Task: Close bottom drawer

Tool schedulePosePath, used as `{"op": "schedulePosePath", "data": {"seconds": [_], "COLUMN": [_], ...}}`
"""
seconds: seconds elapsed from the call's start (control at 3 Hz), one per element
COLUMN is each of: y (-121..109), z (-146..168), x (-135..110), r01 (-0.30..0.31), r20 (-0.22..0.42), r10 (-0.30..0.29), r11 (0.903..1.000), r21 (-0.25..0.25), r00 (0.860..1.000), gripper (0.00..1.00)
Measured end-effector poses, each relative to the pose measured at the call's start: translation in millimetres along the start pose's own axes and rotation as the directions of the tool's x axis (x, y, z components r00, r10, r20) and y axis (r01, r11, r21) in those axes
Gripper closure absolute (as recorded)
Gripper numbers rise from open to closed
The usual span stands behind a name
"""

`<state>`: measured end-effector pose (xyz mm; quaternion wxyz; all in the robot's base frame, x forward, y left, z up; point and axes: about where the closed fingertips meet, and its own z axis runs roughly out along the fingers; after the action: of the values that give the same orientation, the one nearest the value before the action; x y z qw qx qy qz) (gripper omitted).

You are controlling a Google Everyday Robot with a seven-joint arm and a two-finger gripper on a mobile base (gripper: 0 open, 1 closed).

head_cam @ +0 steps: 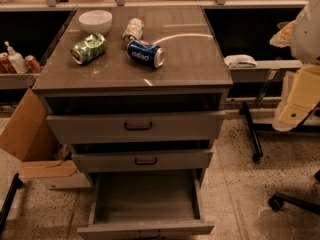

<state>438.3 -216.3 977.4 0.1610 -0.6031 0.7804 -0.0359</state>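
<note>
1. Drawers numbered three in the cabinet before you. The bottom drawer stood pulled far out, its plain grey box open to view and its front at the lower edge of your view.
2. The middle drawer stuck out a little, and the top drawer a little too. Each showed a small black bar handle.
3. Your gripper hung at the far right edge as a pale cream shape, about level with the top drawer.
4. The bottom drawer lay well apart from the gripper, down and to the left of it. The gripper touched no part of the cabinet.
5. You could not tell whether the gripper was released or clenched.
6. On the cabinet top sat a bowl at the back left. A green can, a blue can and a pale can lay on their sides near it.
7. A carton leaned beside the cabinet on the left.
</note>
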Motion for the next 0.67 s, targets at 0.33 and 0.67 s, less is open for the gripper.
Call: {"op": "schedulePosePath", "data": {"seconds": [0.33,0.67], "y": [1.4,26.0], "z": [2.3,40.7], "x": [1.0,18.5], "r01": [-0.002,-0.038], "r20": [0.002,0.04], "r10": [0.002,0.042], "r11": [1.0,0.9959], "r21": [-0.004,-0.081], "r00": [1.0,0.998], "gripper": [0.0,0.0]}}
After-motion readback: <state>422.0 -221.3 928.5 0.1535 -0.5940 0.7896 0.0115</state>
